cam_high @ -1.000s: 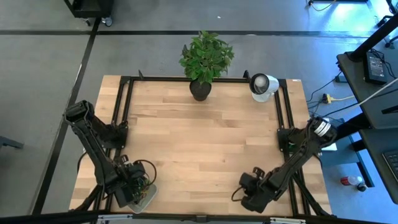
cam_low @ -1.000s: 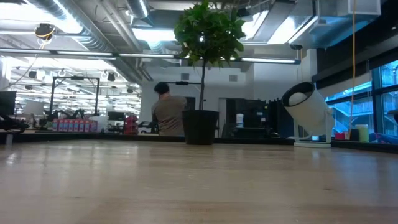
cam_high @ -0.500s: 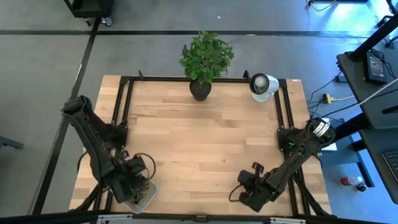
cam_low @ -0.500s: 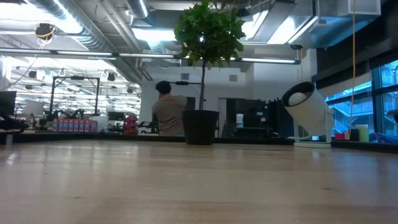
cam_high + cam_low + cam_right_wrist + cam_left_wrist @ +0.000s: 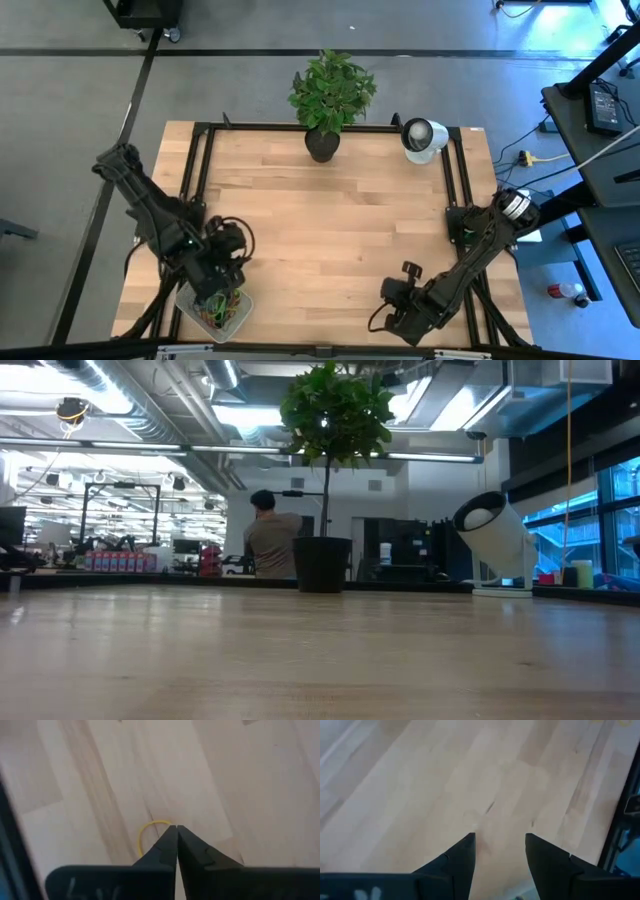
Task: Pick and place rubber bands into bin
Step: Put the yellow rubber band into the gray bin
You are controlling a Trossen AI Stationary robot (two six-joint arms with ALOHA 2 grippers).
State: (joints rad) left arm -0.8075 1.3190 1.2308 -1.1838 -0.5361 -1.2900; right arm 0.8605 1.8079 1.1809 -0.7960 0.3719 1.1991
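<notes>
Right claw [image 5: 176, 831] is clenched at the near table edge, well to the right of the shallow translucent plastic bin [image 5: 238, 316], tips just above a thin yellow rubber-band loop [image 5: 148, 834]. The loop lies flat on the light wooden table [image 5: 330, 220], its body trailing off to one side of the tips. Grip looks empty.

Left claw [image 5: 498, 845] is released, holding nothing, hovering just beyond the bin, which contains a tangle of green, red and tan bands [image 5: 218, 306].

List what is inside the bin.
The bin holds a tangle of rubber bands in green, red-orange and yellow. The left claw covers its upper part, so anything there or beneath the pile stays hidden.
</notes>
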